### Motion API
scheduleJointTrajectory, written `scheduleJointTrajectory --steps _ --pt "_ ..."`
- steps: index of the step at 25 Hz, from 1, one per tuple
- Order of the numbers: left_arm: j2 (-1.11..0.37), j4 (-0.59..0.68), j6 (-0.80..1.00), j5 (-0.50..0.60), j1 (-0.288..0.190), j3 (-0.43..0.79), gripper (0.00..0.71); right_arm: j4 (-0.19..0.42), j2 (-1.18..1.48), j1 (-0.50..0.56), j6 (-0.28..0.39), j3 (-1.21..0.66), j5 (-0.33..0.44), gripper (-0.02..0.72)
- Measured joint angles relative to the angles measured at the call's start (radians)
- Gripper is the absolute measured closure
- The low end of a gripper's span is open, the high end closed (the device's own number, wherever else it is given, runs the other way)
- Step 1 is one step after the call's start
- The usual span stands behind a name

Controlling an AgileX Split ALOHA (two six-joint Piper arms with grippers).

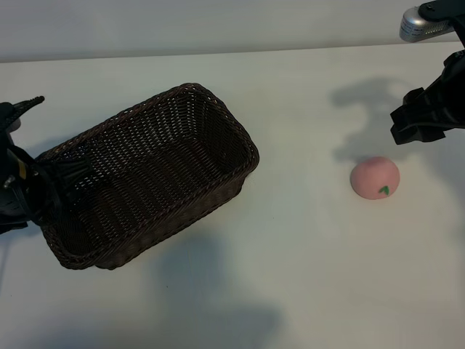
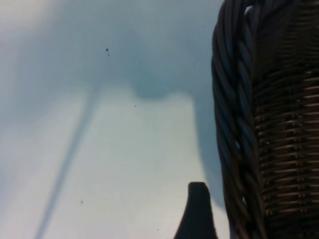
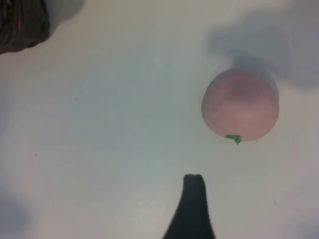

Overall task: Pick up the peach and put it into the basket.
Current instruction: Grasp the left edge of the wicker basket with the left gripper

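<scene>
Peach [image 1: 375, 177] placement decides the coming move: it sits alone on the white table [image 1: 290, 276], toward the right side, with the right gripper [image 1: 420, 120] hovering just beyond and slightly outboard of it, near but not touching. That gripper's jaws are closed and hold nothing; in the right wrist view one dark fingertip [image 3: 193, 199] points over bare table, with the peach [image 3: 240, 105] off to one side of its line, not between the jaws. So the right arm likely needs a short sideways correction, opened jaws and a descent before it can close on the fruit. The peach is nearly round, so no long axis constrains the approach; its small green leaf mark faces the near edge of the table.

Farther across, well apart from the peach, the dark-brown wicker basket [image 1: 145, 174] lies diagonally on the left half of the table, open and with nothing seen inside. The left gripper [image 1: 43, 182] rests against its outer corner, jaws closed, its wrist view showing the woven rim [image 2: 234, 124] just beside one fingertip [image 2: 197, 209]. The right arm is clearly nearer the peach.
</scene>
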State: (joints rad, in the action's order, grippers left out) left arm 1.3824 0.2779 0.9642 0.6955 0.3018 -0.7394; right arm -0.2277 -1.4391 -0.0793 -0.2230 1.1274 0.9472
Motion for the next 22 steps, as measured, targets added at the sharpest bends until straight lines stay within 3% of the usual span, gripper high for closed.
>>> scheduleJointTrajectory --steps 7,15,22 --pt "0.009 0.000 0.007 -0.004 -0.003 0.000 0.118 0.000 0.000 0.000 0.000 0.000 0.011 0.121" --pt "0.009 -0.019 -0.054 -0.017 -0.059 0.000 0.118 0.000 0.000 0.000 0.000 0.000 0.018 0.121" --pt "0.045 -0.051 -0.077 -0.075 -0.060 0.000 0.118 0.000 0.000 0.000 0.000 0.000 0.019 0.121"
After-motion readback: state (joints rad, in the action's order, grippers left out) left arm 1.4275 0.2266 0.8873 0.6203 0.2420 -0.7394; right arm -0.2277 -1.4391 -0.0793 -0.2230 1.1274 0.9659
